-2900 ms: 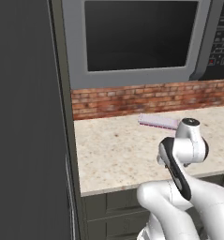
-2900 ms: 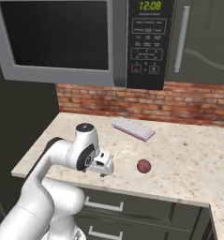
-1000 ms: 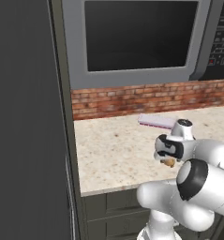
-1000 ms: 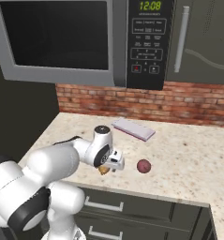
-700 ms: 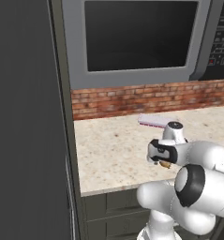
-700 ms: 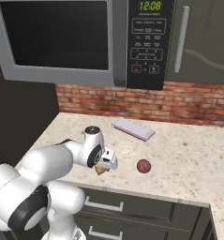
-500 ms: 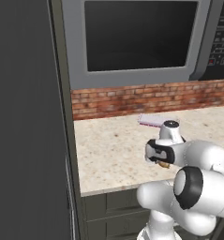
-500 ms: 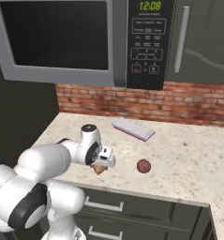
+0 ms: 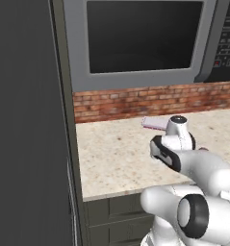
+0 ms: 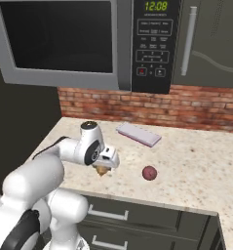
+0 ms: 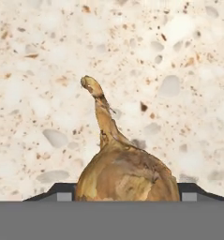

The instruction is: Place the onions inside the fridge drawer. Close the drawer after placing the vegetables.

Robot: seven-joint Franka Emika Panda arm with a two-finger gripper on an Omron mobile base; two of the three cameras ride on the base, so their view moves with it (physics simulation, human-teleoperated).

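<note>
A golden-brown onion (image 11: pixel 127 176) sits pinched between the tips of the end effector (image 10: pixel 104 167), just above the speckled table (image 10: pixel 196 180). Beyond it lie a small red onion (image 10: pixel 148 173) and the dark, shut fridge (image 9: pixel 25 120). A loose pinch could let the round bulb slip out in transit.

The microwave (image 10: pixel 88 44) has a green clock display (image 10: pixel 156 6) on its control panel (image 10: pixel 154 46), and it shows 12:08. The small labels on the panel buttons are too small to read.
</note>
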